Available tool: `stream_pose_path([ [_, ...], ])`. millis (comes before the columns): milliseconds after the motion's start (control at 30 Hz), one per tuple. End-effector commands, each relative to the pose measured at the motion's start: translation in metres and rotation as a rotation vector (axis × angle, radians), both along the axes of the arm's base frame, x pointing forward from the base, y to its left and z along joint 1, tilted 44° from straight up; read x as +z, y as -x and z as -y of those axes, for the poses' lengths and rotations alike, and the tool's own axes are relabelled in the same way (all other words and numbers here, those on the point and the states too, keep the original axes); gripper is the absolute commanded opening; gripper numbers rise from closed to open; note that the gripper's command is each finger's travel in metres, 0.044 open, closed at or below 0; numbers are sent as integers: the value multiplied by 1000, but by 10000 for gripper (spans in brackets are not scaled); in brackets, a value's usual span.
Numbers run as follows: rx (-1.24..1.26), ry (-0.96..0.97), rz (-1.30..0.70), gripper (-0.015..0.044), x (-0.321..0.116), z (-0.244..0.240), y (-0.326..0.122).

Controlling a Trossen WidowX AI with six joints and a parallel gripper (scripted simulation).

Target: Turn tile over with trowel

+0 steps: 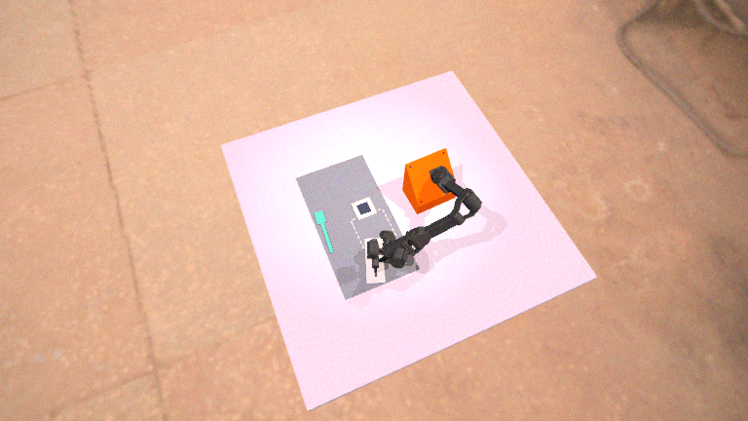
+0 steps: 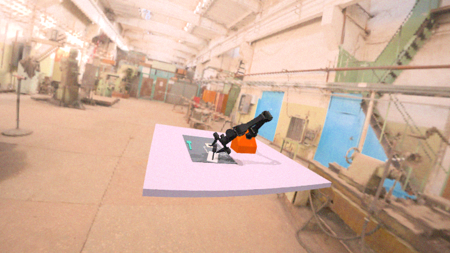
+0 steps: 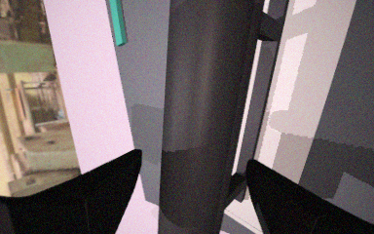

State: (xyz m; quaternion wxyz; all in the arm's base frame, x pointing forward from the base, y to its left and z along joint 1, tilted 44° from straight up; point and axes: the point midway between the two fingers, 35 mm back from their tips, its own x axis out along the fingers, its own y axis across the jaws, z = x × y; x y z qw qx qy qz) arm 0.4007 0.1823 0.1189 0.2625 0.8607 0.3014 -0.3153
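The trowel (image 1: 379,278) (image 2: 215,160) (image 3: 200,88) has a pale blade and a thick dark handle and rests near the mat's near end. My gripper (image 1: 379,259) (image 2: 214,150) (image 3: 194,161) is partly open and low over the trowel. In the wrist view its fingertips stand either side of the handle, with a gap on both sides. The tile (image 1: 363,207) is white with a dark marked square facing up. It lies at the far end of the dashed outline (image 1: 357,232), mostly outside it. The arm hides part of the trowel and outline.
A teal flat-headed tool (image 1: 320,217) (image 2: 188,144) (image 3: 118,24) lies along the left side of the grey mat (image 1: 330,176) (image 2: 195,156). An orange block (image 1: 427,179) (image 2: 244,144) stands by the arm's base, right of the mat on the pink table (image 1: 386,327) (image 2: 198,177).
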Motion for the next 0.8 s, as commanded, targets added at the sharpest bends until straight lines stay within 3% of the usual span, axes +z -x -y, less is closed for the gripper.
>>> stream_pose_path([
  [0, -1, 0, -4, 300, -7, -3, -6],
  [267, 1, 1, -5, 300, -15, -7, -12],
  [500, 1, 1, -5, 116, -15, -7, -12],
  [767, 1, 1, -5, 63, -15, -7, -12],
])
